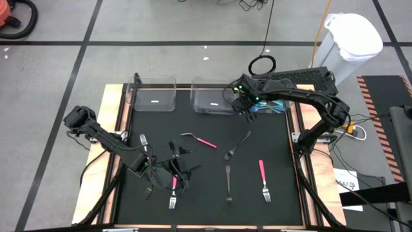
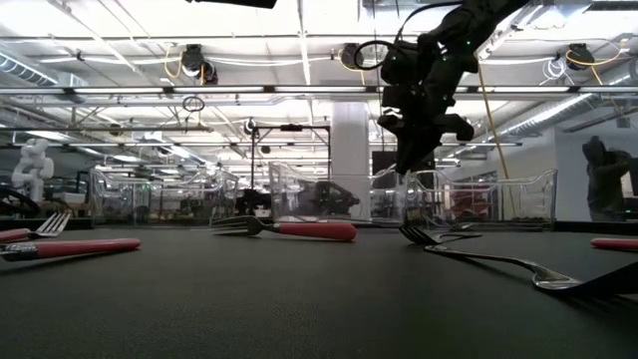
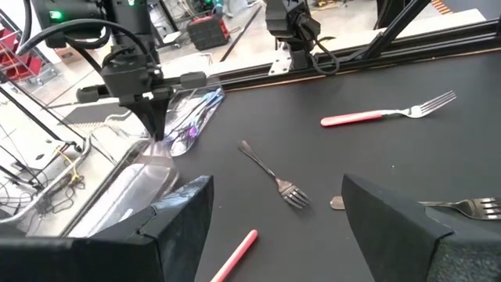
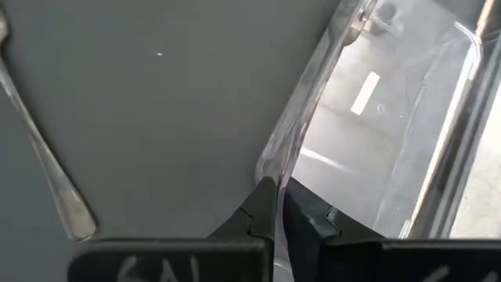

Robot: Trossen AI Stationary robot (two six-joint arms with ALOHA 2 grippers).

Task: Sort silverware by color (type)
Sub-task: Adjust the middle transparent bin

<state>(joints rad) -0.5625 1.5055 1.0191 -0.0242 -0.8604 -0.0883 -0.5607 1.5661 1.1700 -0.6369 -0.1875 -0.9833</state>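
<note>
Sorting barely begun, we judge; right gripper (image 1: 248, 115) pinched shut on a clear bin's rim; left gripper (image 1: 161, 169) spread wide, holding nothing, over forks (image 1: 174, 192); pink fork (image 1: 263, 179), another pink fork (image 1: 199, 139), silver fork (image 1: 237, 146) loose on the mat (image 1: 212, 193).

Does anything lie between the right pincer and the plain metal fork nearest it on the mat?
Nothing visible does. The right pincer, shut, is by the rim of the middle bin. Only bare mat shows between it and the fork, which lies apart from the other cutlery.
</note>
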